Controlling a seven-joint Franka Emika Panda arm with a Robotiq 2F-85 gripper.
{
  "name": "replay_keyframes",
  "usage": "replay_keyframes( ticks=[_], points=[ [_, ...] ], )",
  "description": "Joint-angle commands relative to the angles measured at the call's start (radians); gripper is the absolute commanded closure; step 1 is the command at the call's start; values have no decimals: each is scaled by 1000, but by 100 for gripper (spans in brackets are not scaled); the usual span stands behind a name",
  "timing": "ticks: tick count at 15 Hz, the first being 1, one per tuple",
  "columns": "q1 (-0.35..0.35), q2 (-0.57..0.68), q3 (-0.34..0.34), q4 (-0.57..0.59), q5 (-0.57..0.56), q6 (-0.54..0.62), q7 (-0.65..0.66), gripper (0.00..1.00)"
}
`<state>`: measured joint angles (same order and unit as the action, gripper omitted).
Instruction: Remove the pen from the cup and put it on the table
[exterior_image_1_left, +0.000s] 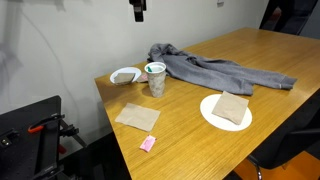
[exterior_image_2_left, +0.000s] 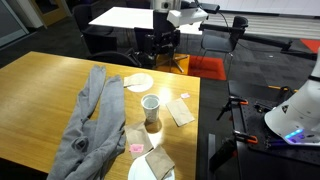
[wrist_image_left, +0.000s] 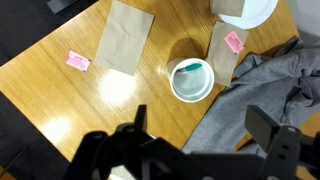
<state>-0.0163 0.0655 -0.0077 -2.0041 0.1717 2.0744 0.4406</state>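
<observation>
Pen (wrist_image_left: 193, 69): thin green stick lodged inside the cup (wrist_image_left: 191, 80). It shows as a short green streak against the inner wall, on the side of the rim far from the gripper. Seen almost end-on from above, so its long axis is judged near upright with a slight lean; the exact tilt cannot be told. It can be made out in one exterior view.

Cup: opaque, white rim, upright on the table (wrist_image_left: 175, 25). In the wrist view a grey garment (wrist_image_left: 275, 85) lies just beside it on the right and a brown napkin (wrist_image_left: 125, 48) on the left. In an exterior view a white bowl (exterior_image_1_left: 126, 75) sits near it, to the left.

Gripper (wrist_image_left: 197, 115): jaws spread to full width, nothing between them, touching nothing. In an exterior view the gripper (exterior_image_1_left: 139, 10) hangs high over the table, well apart from the cup.

Governing relation: in the wrist view the cup mouth lies beyond the gap between the fingers and roughly in line with it, a shade left of centre.

Judgement: the next move calls for a descent onto the cup mouth, with the jaws set to close across the pen's exposed upper end.

Hazard: a finger could catch the rim and tip the light cup.
</observation>
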Motion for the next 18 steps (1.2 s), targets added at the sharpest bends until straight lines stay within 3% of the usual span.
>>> replay_keyframes(
  ticks=[1, 10, 18],
  points=[
    [16, 88, 2, 75, 21, -18, 37, 0],
    [40, 223, 2, 129, 31, -26, 13, 0],
    [41, 207, -9, 95, 10, -3, -2, 0]
  ],
)
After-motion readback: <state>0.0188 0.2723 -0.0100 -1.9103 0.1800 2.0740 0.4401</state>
